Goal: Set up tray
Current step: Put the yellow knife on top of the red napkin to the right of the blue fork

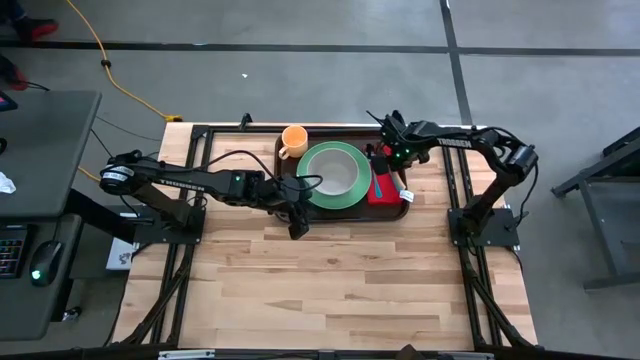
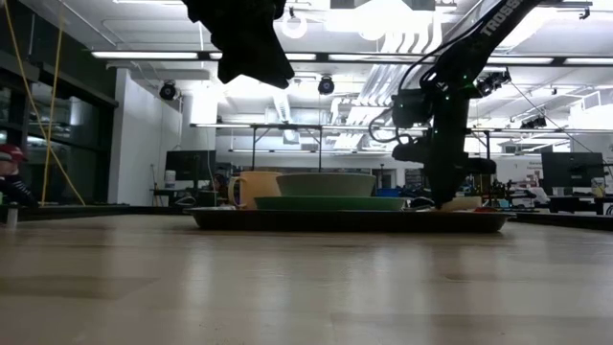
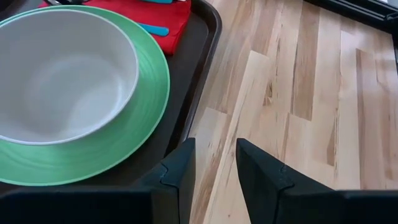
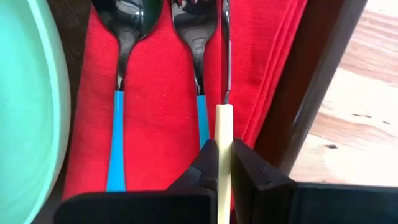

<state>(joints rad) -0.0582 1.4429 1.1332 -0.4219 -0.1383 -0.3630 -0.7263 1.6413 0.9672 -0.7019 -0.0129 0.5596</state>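
Hovering over bare wood just off the tray's (image 1: 286,165) near left edge, the left pincer (image 3: 212,163) holds nothing, its fingers parted by a narrow gap. Beyond it the tray sits at the far edge of the surface (image 1: 330,280), roughly centred. On it a bowl (image 1: 334,171) rests on a green plate (image 1: 352,193), an orange mug (image 1: 293,140) stands at the tray's far left corner, and a red napkin (image 1: 381,188) lies along its right side. A spoon (image 4: 118,87) and fork (image 4: 198,68), both blue-handled, lie side by side on the napkin. The right pincer (image 4: 222,163), low over the napkin, is closed on the pale handle of a knife (image 4: 224,68), which lies just beside the fork toward the tray's rim.

Placing the knife looks like the step in hand, probably the last item. Next, the right pincer would need to let go and lift straight up without dragging the cutlery.
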